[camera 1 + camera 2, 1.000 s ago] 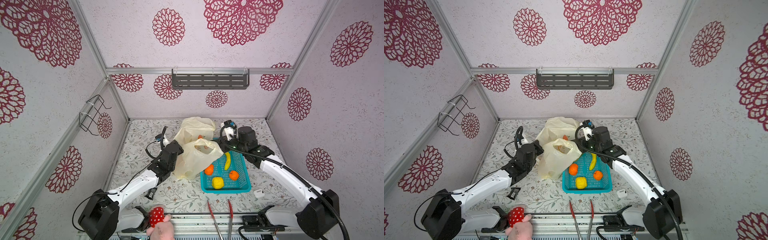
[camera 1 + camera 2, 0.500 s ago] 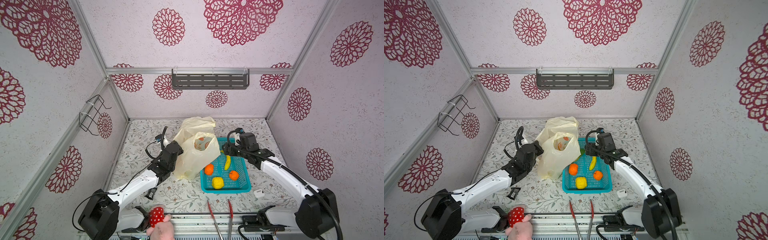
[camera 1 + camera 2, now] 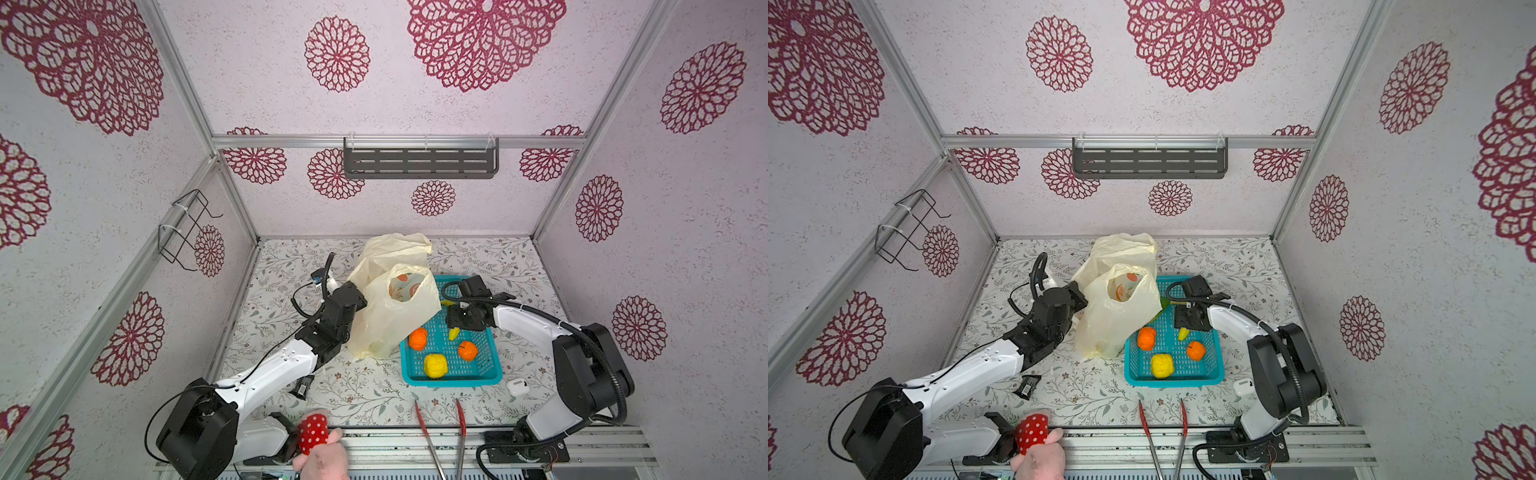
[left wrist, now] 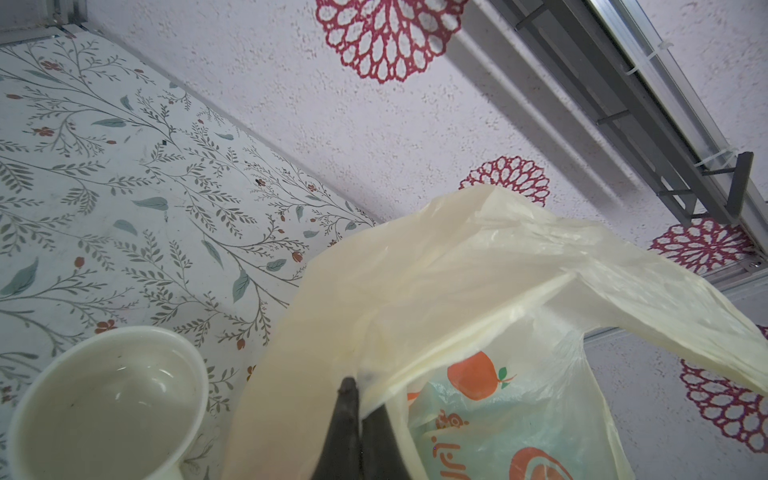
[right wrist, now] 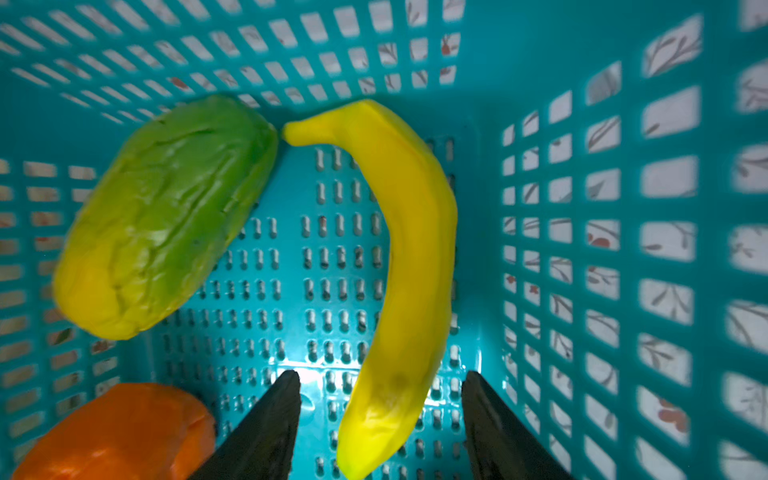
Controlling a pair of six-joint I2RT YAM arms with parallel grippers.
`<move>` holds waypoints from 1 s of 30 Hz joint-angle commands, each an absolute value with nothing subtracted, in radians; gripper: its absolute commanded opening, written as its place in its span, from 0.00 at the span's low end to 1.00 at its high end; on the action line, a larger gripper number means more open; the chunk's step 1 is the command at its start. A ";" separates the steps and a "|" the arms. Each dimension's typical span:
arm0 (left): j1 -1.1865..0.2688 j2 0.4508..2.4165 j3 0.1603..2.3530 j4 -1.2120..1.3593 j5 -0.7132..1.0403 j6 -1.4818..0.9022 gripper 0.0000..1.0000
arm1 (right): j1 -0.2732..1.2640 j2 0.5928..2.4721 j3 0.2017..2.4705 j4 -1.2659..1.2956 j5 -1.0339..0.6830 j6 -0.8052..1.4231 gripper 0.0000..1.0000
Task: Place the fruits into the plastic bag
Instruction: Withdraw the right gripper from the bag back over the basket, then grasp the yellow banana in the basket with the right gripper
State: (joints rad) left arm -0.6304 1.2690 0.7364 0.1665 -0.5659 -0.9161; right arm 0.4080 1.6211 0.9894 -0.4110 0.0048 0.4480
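The pale-yellow plastic bag stands left of the teal basket, its mouth held up. My left gripper is shut on the bag's rim. My right gripper is down inside the basket, open, one finger on each side of the yellow banana with gaps showing. A green bumpy fruit lies beside the banana. Two oranges and a yellow lemon lie in the basket's near half.
The teal perforated basket walls in my right gripper closely. Red tongs, a white case, a black packet and a red dotted plush toy lie along the front. A white cup stands near the bag.
My right gripper came away from the bag's mouth, dropped into the basket over the banana, and its jaws have narrowed. The left gripper still holds the bag.
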 commanded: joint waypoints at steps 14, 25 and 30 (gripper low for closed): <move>-0.635 1.261 0.735 0.183 -0.570 -0.910 0.00 | 0.402 1.707 1.043 -0.404 0.075 0.475 0.30; -0.634 1.272 0.742 0.186 -0.558 -0.908 0.00 | 0.398 1.370 0.922 -0.240 0.199 0.526 0.27; -0.635 1.280 0.741 0.199 -0.555 -0.912 0.00 | 0.400 1.233 0.895 -0.128 0.130 0.473 0.29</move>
